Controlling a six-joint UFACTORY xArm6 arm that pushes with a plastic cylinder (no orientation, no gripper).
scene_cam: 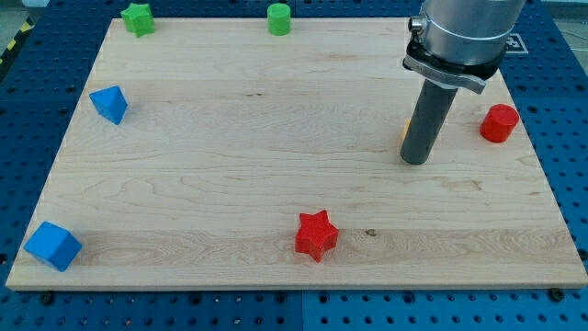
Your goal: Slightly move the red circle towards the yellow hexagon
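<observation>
The red circle (499,123) sits near the board's right edge. My tip (415,162) rests on the board to the circle's left, a short gap away. A sliver of yellow (405,129) shows just behind the rod's left side; this is the yellow hexagon, mostly hidden by the rod. The rod stands in front of the hexagon.
A red star (316,235) lies at the bottom centre. A blue block (52,245) sits at the bottom left, another blue block (109,104) at the left. A green star (138,19) and a green cylinder (278,18) sit along the top edge.
</observation>
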